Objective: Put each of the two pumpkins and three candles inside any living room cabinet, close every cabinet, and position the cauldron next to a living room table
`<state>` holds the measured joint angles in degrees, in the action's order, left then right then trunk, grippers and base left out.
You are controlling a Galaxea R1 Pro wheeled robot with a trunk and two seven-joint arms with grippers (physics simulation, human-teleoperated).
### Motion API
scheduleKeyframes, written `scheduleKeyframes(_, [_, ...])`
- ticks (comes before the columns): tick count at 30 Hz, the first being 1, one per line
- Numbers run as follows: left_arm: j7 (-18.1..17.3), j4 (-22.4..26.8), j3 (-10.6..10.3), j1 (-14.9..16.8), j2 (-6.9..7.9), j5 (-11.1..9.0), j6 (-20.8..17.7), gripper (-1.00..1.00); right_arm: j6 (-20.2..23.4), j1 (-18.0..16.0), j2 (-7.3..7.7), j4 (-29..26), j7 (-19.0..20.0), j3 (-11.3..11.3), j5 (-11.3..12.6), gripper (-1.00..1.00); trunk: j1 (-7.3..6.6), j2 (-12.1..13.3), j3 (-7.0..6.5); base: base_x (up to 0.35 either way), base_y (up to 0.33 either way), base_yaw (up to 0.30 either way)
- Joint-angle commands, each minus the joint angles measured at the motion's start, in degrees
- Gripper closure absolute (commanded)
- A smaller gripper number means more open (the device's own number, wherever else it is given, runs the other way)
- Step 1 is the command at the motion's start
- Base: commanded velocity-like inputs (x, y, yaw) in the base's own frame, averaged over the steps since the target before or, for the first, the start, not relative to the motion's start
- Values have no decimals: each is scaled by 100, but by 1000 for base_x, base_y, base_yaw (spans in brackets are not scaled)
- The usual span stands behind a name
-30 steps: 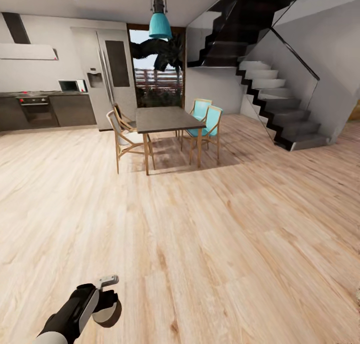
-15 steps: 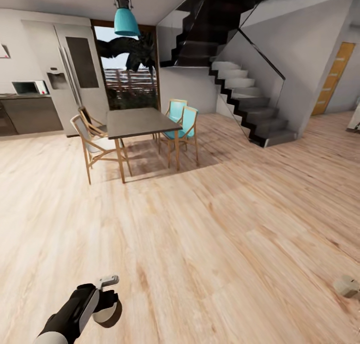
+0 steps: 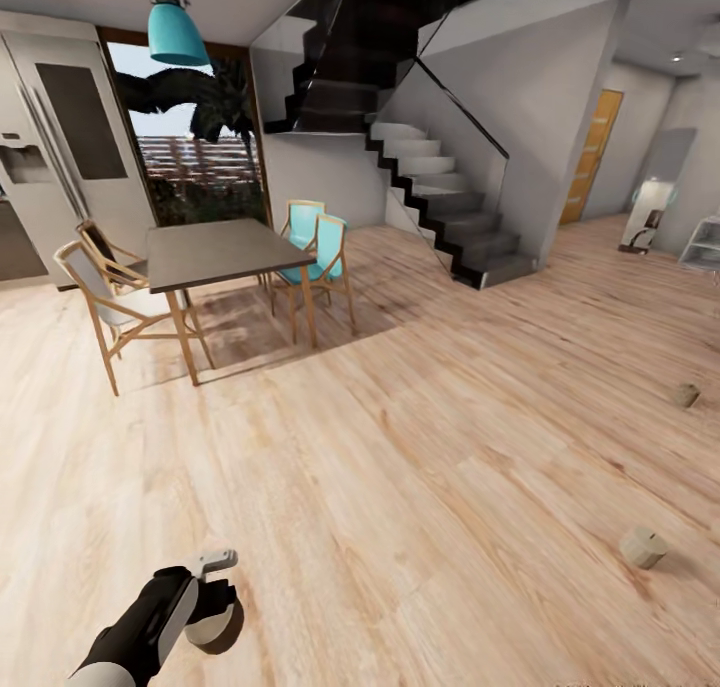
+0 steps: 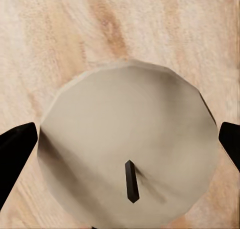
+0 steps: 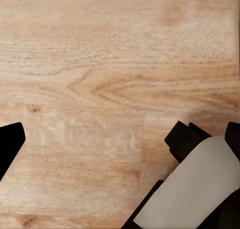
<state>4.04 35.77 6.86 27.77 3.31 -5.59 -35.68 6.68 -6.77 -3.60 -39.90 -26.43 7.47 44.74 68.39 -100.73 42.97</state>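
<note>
Now the view has swung right past the dining table (image 3: 215,247), revealing two candles (image 3: 642,547) on the floor (image 3: 400,467); left tool (image 3: 215,607) grasps a third, right tool (image 5: 120,139) hangs released.

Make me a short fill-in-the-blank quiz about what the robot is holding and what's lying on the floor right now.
1. The left claw is shut on a ____.
2. The number of candles lying on the wooden floor at the head view's right is ____.
3. The two chairs on the staircase side of the dining table are coloured ____.

Missing words: candle; two; turquoise
</note>
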Motion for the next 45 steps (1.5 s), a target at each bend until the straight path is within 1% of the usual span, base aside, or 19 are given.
scheduleKeyframes(1, [1,1,0,1,1,5,0,100,0,0,0,0,2,0,0,-100,0,0,0,165,0,-287])
scheduleKeyframes(19, [1,1,0,1,9,5,0,100,0,0,0,0,2,0,-8,-100,0,0,0,155,62,-287])
scheduleKeyframes(30, [1,1,0,1,15,5,23,100,-7,0,-6,0,6,0,-9,-100,0,0,0,253,139,-284])
scheduleKeyframes(40, [4,-3,4,1,27,5,43,100,-8,0,0,0,4,0,12,-100,0,0,0,278,159,-71])
scheduleKeyframes(45, [2,-30,0,1,23,5,85,100,-8,0,0,0,6,0,12,-100,0,0,0,279,170,-219])
